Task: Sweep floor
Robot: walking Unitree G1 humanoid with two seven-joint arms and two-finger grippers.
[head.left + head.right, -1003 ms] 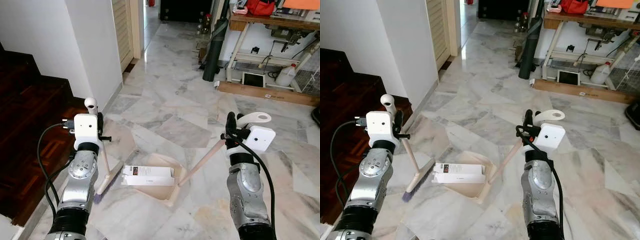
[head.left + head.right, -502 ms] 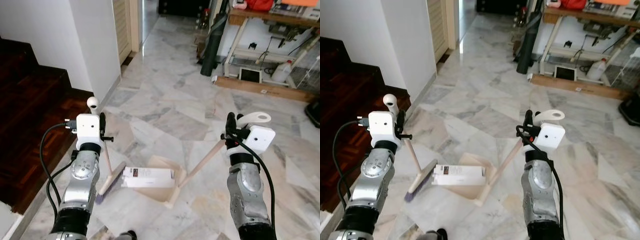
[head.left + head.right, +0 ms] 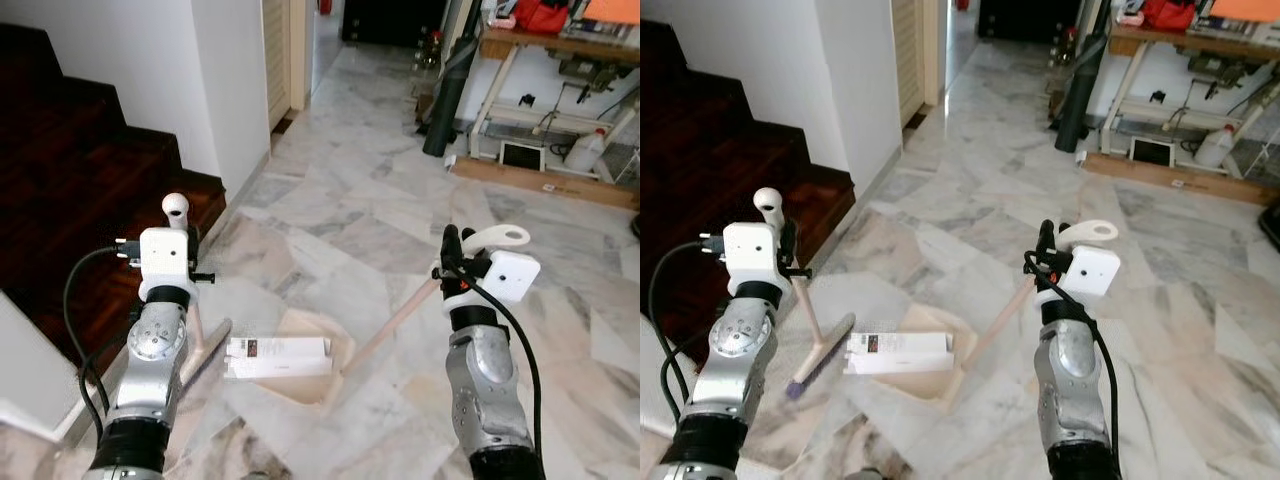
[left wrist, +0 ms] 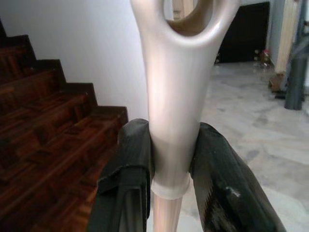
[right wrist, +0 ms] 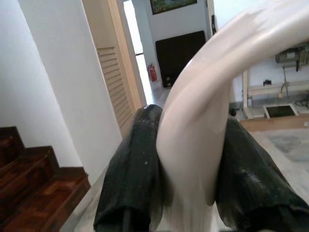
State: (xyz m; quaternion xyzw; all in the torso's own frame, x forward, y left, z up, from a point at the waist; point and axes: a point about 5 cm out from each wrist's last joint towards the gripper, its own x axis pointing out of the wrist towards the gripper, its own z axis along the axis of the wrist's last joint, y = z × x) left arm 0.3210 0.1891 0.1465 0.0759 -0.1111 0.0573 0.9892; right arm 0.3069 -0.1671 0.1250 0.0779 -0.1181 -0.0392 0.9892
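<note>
One cream broom (image 3: 808,320), purple bristles.

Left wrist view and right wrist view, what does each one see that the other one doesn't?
Left wrist view: the left gripper shut on the broom handle, and a dark roll standing on the marble floor. Right wrist view: the right gripper shut on the dustpan handle, a louvred door and a red fire extinguisher. Both: dark wooden stairs and a white wall.
</note>
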